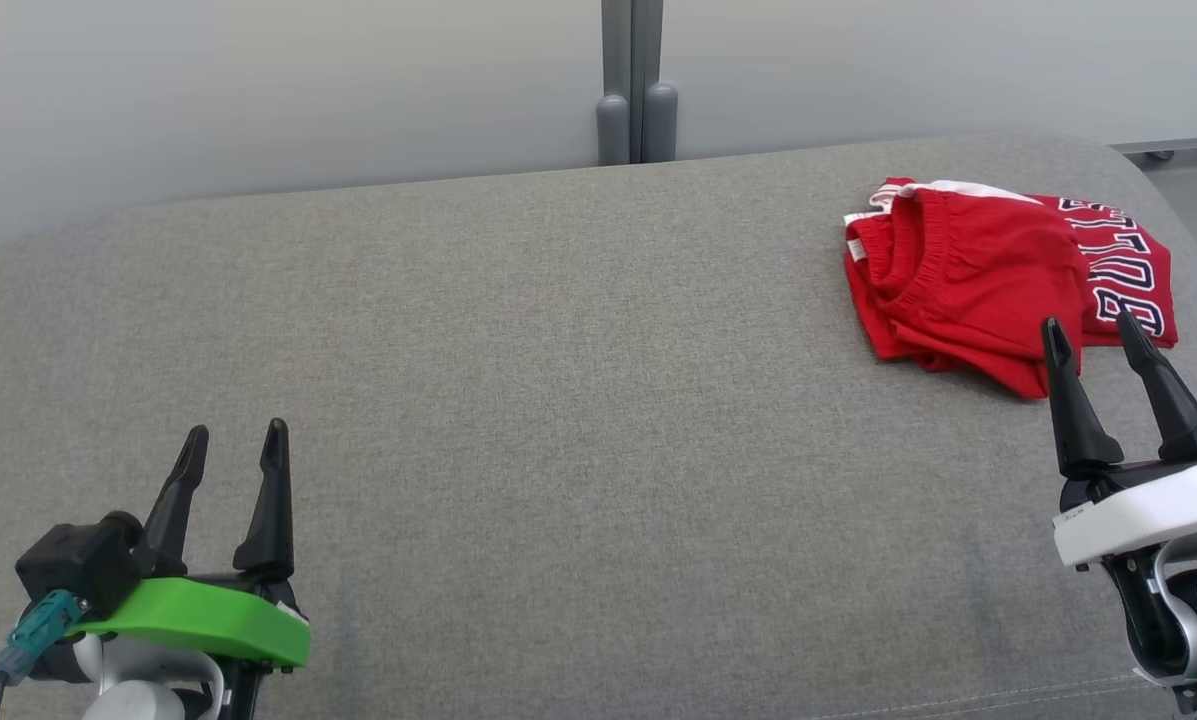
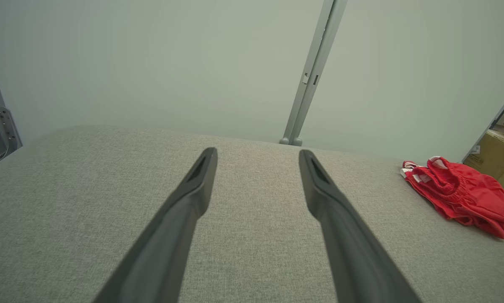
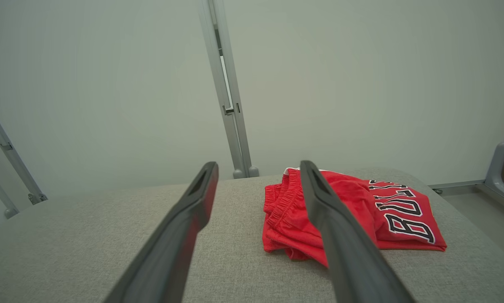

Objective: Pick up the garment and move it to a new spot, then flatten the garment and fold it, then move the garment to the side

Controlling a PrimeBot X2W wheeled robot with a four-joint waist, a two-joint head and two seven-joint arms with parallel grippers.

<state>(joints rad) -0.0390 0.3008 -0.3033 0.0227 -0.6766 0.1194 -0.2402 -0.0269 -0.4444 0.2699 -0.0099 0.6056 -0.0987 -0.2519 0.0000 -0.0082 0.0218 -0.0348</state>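
The garment is a pair of red shorts with white trim and dark lettering, lying bunched and loosely folded at the far right of the grey padded table. It also lies at the right edge of the left wrist view as the garment, and straight ahead in the right wrist view as the garment. My right gripper stands open just in front of its near edge, apart from the cloth. Far off at the lower left, my left gripper is open with nothing between its fingers.
A pale partition wall with a grey post runs behind the table. The table's right edge drops to the floor beside the garment. Cardboard boxes stand beyond that side. Bare grey padding stretches across the middle and left.
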